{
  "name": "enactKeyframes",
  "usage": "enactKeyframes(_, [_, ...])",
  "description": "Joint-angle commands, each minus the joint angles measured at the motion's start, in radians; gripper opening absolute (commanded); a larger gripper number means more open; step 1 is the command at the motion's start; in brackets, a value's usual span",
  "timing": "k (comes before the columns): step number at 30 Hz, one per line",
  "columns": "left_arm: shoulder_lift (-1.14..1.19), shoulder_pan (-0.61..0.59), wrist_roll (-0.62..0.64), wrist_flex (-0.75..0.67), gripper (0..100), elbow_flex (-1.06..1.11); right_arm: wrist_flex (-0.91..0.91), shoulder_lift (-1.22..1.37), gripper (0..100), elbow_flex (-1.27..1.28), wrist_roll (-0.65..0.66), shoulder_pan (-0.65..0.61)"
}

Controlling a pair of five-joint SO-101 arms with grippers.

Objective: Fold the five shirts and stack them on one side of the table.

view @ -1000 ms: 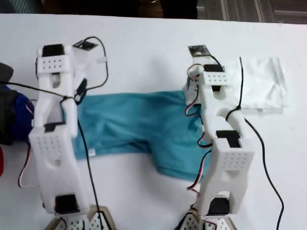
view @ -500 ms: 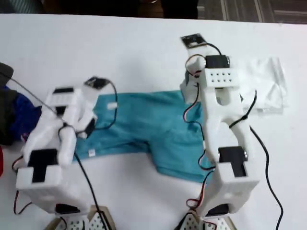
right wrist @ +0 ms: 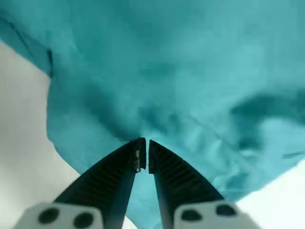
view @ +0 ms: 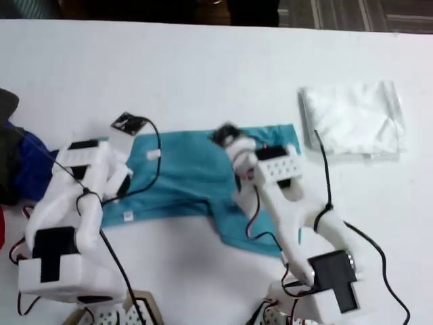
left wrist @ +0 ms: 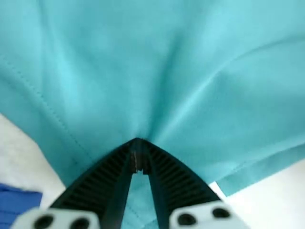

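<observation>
**Left end effector** (left wrist: 137, 160): the jaws are closed to a pinch on the teal shirt (view: 183, 179), and the cloth puckers into the tips. I hold the shirt at its left edge.

**Right end effector** (right wrist: 143, 155): the jaws are narrow, with a thin slit between them, and the tips are over the shirt's body, right of its middle and nearer its near edge. I read this as no grip on the cloth, and the slit bears that out.

**Teal shirt:** it lies spread on the desk (view: 203, 68) with its long side running crosswise.
- Just beyond the shirt's far right corner rests a folded white shirt (view: 352, 122).
- To the shirt's left sits a heap of dark and blue clothes (view: 20, 172).

**Step in hand, as I judge it:** an early fold of the teal shirt, with one shirt already done and the heap waiting.

**Next move:** it calls for keeping the left gripper in place while the right one alone moves on toward the shirt's near edge.
</observation>
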Motion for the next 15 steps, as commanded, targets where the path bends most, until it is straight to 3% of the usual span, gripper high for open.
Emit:
enactKeyframes(1, [-0.009, -0.028, -0.003, -0.044, 3, 0.033, -0.031, -0.059, 2.1, 0.089, 0.034, -0.007])
enactKeyframes(15, [-0.006, -0.026, -0.002, -0.046, 3, 0.038, 0.107, -0.073, 1.9, 0.126, 0.253, 0.002])
